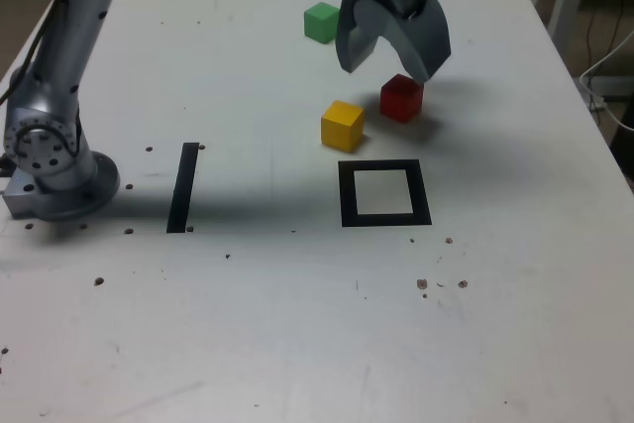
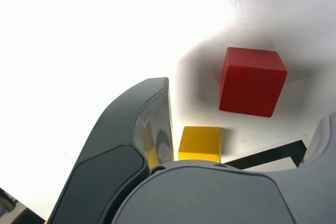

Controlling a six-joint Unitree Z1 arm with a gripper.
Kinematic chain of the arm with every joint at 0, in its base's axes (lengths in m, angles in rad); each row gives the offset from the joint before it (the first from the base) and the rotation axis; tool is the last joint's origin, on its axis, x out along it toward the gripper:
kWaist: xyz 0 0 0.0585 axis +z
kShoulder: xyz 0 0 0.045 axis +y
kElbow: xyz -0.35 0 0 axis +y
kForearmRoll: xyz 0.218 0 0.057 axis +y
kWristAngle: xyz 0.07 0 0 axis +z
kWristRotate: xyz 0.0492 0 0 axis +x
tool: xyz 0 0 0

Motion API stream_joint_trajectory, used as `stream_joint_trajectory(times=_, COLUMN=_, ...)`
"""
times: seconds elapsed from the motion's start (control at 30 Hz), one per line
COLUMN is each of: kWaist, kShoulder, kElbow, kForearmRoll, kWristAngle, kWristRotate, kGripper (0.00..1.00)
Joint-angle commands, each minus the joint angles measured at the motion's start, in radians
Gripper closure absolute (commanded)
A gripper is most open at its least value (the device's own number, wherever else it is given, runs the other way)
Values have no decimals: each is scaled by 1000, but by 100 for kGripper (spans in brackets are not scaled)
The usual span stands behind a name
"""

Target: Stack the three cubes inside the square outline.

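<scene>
Closest to the exterior camera among the task's things, the square outline [image 1: 384, 193] lies flat on the white bench [image 1: 297, 324], a thick black frame with a white inside that holds nothing. Just beyond its far edge, toward the exterior view's left, sits the yellow cube [image 1: 343, 126], near the frame but apart from it. Just beside that, toward the exterior view's right and a little farther back, rests the red cube [image 1: 401, 98]; the two stand close with a narrow gap between them. Farther back still, well apart from both, the green cube [image 1: 321, 22] sits alone on the bench. All three cubes rest on the surface, none stacked, none inside the frame. Above the red cube hangs the claw [image 1: 393, 58], its two grey jaws spread wide and holding nothing, one jaw tip right over the red cube's far edge in the exterior view. Its wrist view shows the red cube [image 2: 252, 81] and the yellow cube [image 2: 200, 143] below, with a corner of the black frame [image 2: 273, 153] beside the yellow one. Off toward the exterior view's left lie a single straight black tape strip [image 1: 184, 186] and, past it, the arm's metal base [image 1: 54, 170].
</scene>
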Motion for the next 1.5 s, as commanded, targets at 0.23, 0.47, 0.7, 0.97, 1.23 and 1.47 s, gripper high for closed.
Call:
stream_joint_trajectory(times=0.23, kWaist=1, kShoulder=68, kElbow=-32, kForearmRoll=7, kWristAngle=-29, kWristRotate=33, kGripper=10)
stream_joint_trajectory(times=0.47, kWaist=-3, kShoulder=106, kElbow=-36, kForearmRoll=7, kWristAngle=-36, kWristRotate=38, kGripper=19)
stream_joint_trajectory(times=0.7, kWaist=-17, kShoulder=111, kElbow=-34, kForearmRoll=1, kWristAngle=-17, kWristRotate=24, kGripper=51)
stream_joint_trajectory(times=0.97, kWaist=-33, kShoulder=120, kElbow=-30, kForearmRoll=-3, kWristAngle=-10, kWristRotate=17, kGripper=70)
stream_joint_trajectory(times=1.23, kWaist=-42, kShoulder=121, kElbow=-30, kForearmRoll=1, kWristAngle=-10, kWristRotate=7, kGripper=70)
stream_joint_trajectory(times=1.47, kWaist=-49, kShoulder=113, kElbow=-31, kForearmRoll=4, kWristAngle=-9, kWristRotate=-4, kGripper=70)
